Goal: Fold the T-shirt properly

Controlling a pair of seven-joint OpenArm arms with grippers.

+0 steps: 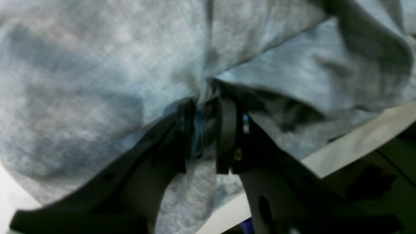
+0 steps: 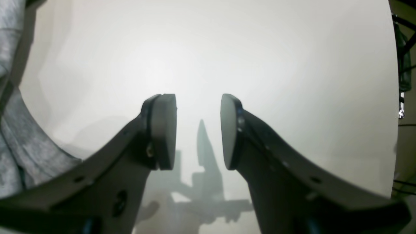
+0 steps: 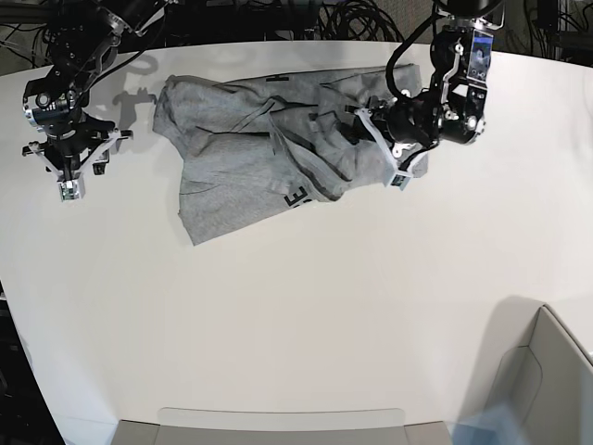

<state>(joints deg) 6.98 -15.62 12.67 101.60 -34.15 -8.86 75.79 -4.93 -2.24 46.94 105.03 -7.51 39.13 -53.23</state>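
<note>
White table [image 3: 306,315] filling most of base view, matte, lit from above w/ soft shadows lying on it. Black cables [image 3: 361,19] bunching behind far edge, running along back. Grey box-like bin [image 3: 547,380] sitting at near right corner, only partly showing. Pale grey tray edge [image 3: 278,425] lying along near edge, centre. Dark clutter showing past table edge in wrist views, too blurry to ID.

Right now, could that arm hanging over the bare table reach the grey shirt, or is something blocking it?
Probably yes. The right pincer is open and empty over bare white table, and nothing lies between it and the near edge of the T-shirt. The left pincer works the far side, out of its way.
</note>
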